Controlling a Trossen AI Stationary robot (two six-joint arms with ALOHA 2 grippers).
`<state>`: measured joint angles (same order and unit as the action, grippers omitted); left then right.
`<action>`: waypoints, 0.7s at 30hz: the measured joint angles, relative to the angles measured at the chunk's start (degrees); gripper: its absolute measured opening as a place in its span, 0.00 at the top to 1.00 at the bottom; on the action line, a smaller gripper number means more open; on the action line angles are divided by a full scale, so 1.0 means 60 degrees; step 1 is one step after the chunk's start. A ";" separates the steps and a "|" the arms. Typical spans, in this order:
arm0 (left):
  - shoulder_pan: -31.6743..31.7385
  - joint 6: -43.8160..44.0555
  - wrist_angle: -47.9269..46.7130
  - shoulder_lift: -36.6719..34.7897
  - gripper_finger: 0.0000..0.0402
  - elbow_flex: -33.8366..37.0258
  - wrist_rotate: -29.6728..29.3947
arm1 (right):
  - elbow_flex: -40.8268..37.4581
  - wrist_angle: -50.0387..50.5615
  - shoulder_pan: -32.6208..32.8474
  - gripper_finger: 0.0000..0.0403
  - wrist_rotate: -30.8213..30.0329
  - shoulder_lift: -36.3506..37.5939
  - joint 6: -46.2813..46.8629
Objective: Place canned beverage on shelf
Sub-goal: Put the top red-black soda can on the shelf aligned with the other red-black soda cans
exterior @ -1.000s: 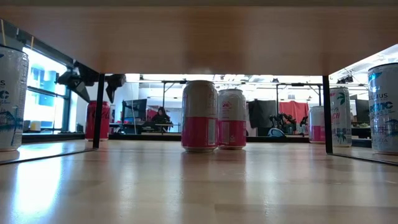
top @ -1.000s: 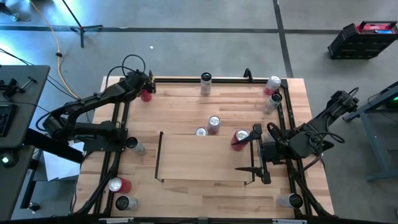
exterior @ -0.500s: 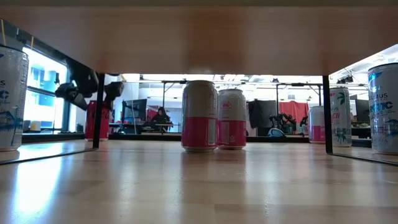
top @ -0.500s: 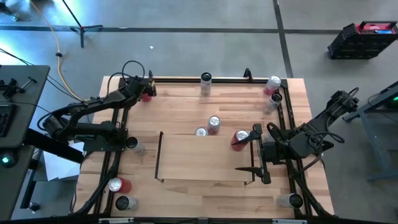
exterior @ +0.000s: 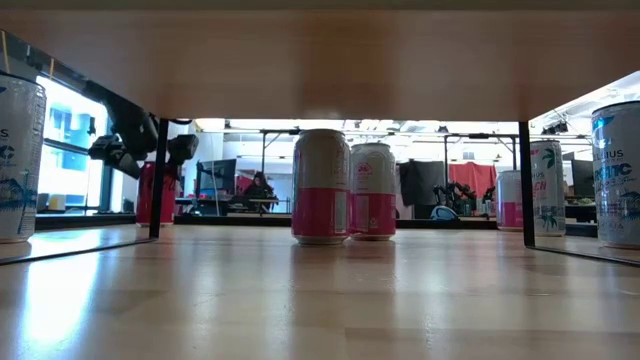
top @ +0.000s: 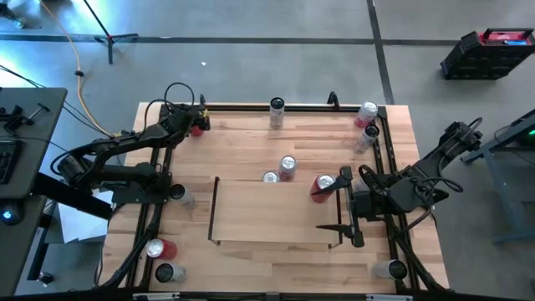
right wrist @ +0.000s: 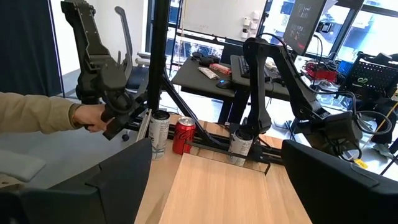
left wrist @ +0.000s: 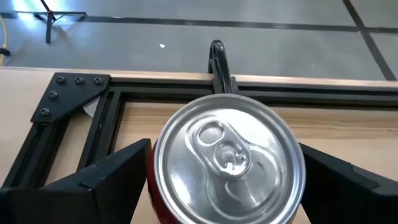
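At the table's far-left corner — left hand (left wrist: 224,186), fingers apart, straddling a silver-topped red can (left wrist: 227,163).

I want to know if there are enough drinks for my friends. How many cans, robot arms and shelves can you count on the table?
Cans: 12
Robot arms: 2
Shelf: 1
Total: 15

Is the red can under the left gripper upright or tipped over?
Upright. The left wrist view looks straight down on the red can's round lid and pull tab, with the open left gripper straddling it; the low view shows it standing.
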<state>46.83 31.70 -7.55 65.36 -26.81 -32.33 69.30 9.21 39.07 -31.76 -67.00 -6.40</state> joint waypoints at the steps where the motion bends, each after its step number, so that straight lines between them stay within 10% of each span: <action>1: 0.0000 0.0003 -0.0056 0.0000 0.14 0.0000 0.0018 | 0.0000 0.0000 0.0000 0.15 -0.0001 0.0000 -0.0002; 21: -0.0464 -0.0019 -0.1714 -0.1243 0.26 -0.0851 0.0690 | 0.0004 -0.0076 -0.0203 0.15 0.0004 0.0000 -0.0003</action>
<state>44.04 31.58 -17.83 57.90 -31.91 -28.19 69.32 8.75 37.85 -31.74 -67.00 -6.42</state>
